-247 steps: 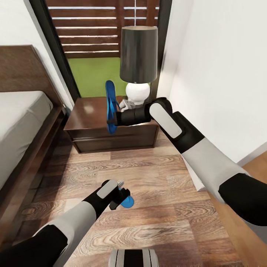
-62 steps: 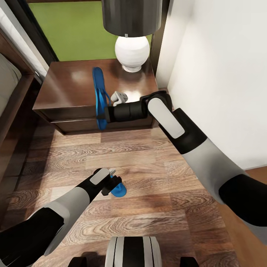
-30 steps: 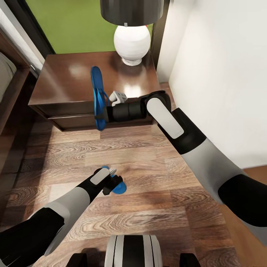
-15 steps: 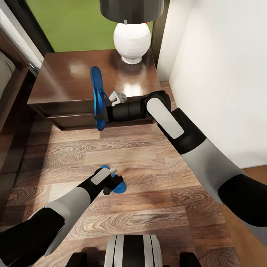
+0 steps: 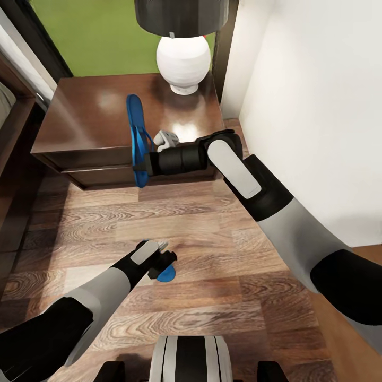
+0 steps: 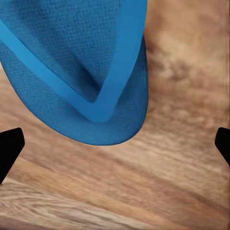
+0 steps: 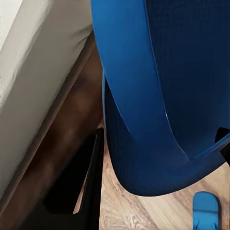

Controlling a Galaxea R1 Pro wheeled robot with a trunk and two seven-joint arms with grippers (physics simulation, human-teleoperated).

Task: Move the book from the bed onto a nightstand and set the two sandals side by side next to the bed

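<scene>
Upright, textured blue sandal (image 5: 136, 139) in right hand (image 5: 143, 165), over wood-grain floor (image 5: 212, 223).

No legible text, label, brand, number or sign anywhere.

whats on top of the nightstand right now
On the nightstand stands a white round-bodied lamp with a dark shade. Nothing else is seen on it, though the front edge is partly hidden by the right arm and the blue sandal held in the right gripper.

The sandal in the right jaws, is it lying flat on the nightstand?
No, the head view shows the sandal held upright on edge in front of the nightstand, above the floor.
</scene>
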